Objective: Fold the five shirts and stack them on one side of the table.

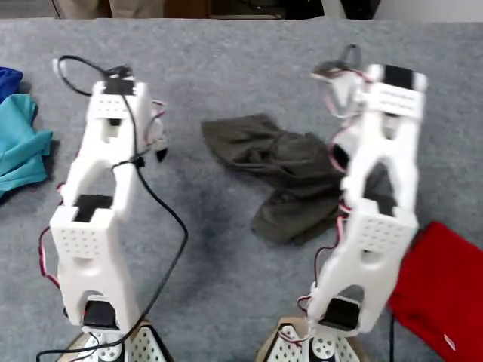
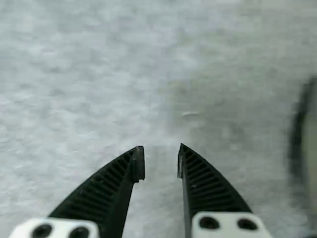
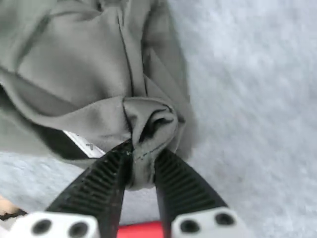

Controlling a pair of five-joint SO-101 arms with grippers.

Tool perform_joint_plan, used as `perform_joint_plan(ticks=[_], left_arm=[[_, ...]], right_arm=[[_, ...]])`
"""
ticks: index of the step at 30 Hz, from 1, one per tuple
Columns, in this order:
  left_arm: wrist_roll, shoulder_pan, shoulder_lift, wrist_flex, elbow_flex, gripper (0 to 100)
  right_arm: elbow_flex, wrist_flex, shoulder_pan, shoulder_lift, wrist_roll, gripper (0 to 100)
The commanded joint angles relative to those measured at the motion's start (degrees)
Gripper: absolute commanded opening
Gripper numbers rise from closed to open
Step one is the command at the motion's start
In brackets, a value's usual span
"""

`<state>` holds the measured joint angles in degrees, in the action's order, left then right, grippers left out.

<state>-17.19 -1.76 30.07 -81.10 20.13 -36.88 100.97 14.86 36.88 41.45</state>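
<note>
A crumpled olive-grey shirt (image 1: 283,170) lies in the middle of the grey table (image 1: 226,286). My right gripper (image 3: 143,159) is shut on a bunched fold of this olive shirt (image 3: 94,74), next to its white label. My left gripper (image 2: 159,162) hangs open just above bare table, with nothing between its fingers; in the high view the left gripper (image 1: 159,149) is a short way left of the shirt. A red shirt (image 1: 441,290) lies at the front right. A teal shirt (image 1: 19,151) and a blue shirt (image 1: 7,81) lie at the left edge.
Both arm bases stand at the table's front edge. A black cable (image 1: 162,215) runs along the left arm. A strip of the red shirt (image 3: 141,230) shows under the right gripper. A dark blurred shape (image 2: 303,134) is off to one side of the left gripper.
</note>
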Motion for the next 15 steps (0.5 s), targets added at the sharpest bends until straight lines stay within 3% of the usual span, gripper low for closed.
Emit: perform_joint_plan(ticks=[1, 7, 11, 15], left_arm=[[-3.7, -4.0, -0.4, 5.7, 0.1, 13], [-11.0, -9.8, -0.4, 16.1, 0.2, 15], [-19.4, -13.5, -0.3, 23.3, -0.3, 21], [-21.9, -18.5, 2.1, 26.0, 0.1, 22]], right_arm=[[0.0, -2.4, 5.8, -1.5, 1.8, 0.9], [0.5, -10.3, 12.5, 2.7, 0.0, 0.9], [-0.1, -17.6, 16.0, 9.1, -8.5, 0.9], [-0.9, -21.4, 16.3, 13.1, -16.9, 0.9]])
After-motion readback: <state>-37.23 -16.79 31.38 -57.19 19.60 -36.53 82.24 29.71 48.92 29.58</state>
